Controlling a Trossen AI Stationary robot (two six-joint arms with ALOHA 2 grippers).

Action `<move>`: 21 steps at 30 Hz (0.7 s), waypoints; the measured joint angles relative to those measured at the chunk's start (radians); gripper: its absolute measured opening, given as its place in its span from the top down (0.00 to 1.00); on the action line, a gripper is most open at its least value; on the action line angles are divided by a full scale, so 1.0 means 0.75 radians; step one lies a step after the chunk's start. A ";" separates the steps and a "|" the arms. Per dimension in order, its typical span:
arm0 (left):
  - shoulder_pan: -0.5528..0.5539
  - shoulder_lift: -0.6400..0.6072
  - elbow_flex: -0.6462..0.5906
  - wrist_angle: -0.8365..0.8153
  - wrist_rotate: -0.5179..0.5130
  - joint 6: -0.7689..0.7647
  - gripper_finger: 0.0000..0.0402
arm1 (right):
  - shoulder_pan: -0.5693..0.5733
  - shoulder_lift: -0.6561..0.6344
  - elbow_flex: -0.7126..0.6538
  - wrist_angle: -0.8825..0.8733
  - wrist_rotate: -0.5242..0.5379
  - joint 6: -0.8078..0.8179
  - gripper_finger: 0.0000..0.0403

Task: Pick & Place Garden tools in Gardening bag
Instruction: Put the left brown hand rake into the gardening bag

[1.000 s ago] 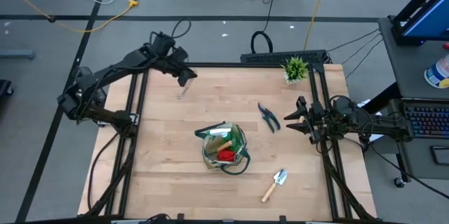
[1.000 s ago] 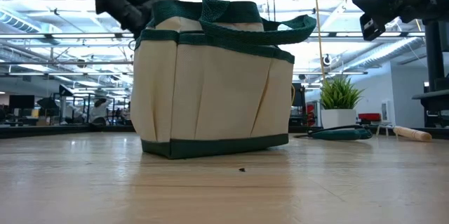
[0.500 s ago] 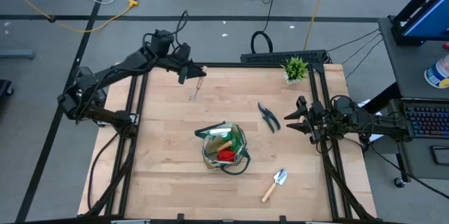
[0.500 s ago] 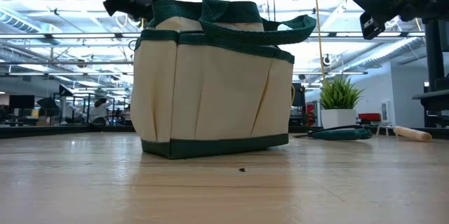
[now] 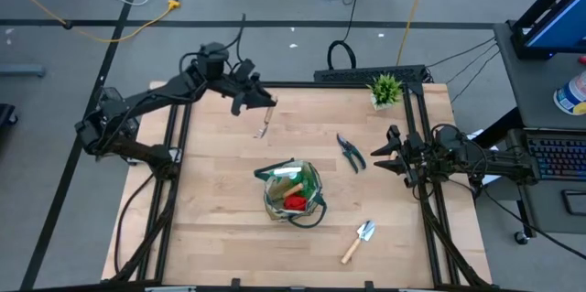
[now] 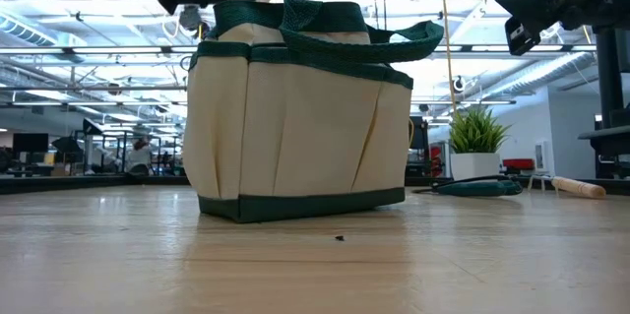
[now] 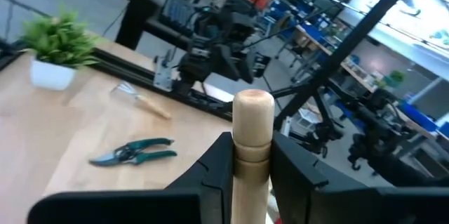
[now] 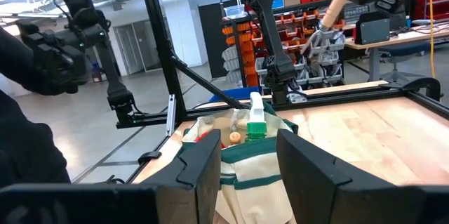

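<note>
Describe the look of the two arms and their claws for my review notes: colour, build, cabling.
Both arms are dark, near black, built of slim jointed links. The left arm carries a black cable looping above its wrist; its claw ends in two flat dark fingers. The right claw has the same angular black fingers. No markings are legible.
</note>
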 joint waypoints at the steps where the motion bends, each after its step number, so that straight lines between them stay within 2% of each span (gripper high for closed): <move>1: -0.012 0.000 0.000 0.008 -0.001 -0.005 0.83 | 0.000 0.000 0.000 0.000 0.000 0.000 0.68; 18: -0.215 -0.003 0.000 0.158 -0.073 -0.061 0.83 | 0.001 0.000 0.000 0.000 -0.005 0.070 0.68; 21: -0.251 -0.021 0.000 0.174 -0.112 -0.068 0.83 | 0.000 0.001 0.000 0.000 -0.041 0.062 0.68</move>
